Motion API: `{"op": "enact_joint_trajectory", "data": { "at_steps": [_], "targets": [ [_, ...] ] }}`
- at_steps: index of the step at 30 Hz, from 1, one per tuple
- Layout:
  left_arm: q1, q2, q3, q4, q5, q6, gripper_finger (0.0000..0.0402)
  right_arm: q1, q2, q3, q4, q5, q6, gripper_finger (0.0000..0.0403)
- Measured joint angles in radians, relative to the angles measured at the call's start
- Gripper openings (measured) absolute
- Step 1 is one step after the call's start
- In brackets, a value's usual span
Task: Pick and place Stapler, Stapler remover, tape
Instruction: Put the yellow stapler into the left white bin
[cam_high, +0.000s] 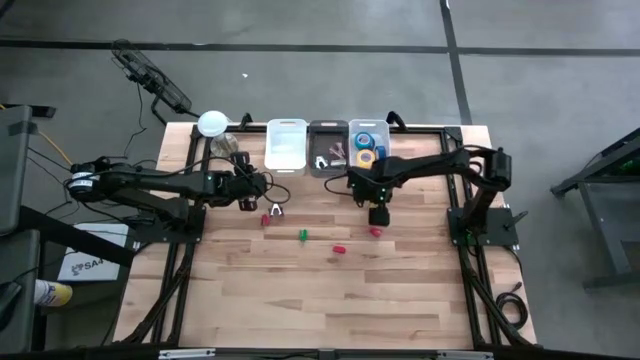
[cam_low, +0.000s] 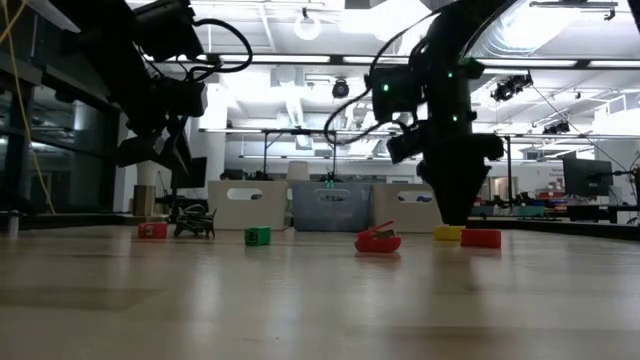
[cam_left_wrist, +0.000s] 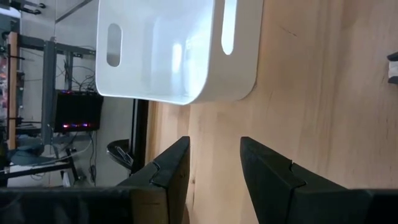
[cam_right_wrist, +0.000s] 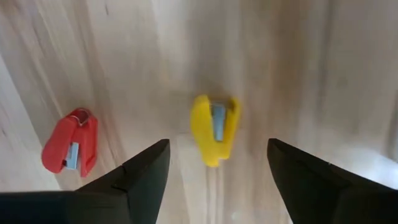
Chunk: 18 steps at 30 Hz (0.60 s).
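Observation:
A small yellow stapler lies on the wood, and my right gripper hangs open just above it, one finger on either side, touching nothing. In the low view the stapler sits at the foot of that gripper. A red stapler lies nearby. A dark staple remover rests on the table close to my left gripper, which is open and empty and faces the white bin. Blue and yellow tape rolls sit in the clear bin.
Three bins stand in a row at the far edge: white, dark with staple removers, and clear. Small red and green pieces lie mid-table. The near half of the table is bare wood.

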Motion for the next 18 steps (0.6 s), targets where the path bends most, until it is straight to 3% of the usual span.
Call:
{"op": "enact_joint_trajectory", "data": {
  "at_steps": [18],
  "targets": [
    [0.0, 0.0, 0.0, 0.0, 0.001, 0.0, 0.0138, 0.004, 0.04, 0.0, 0.013, -0.002, -0.066, 0.0243]
  ]
}}
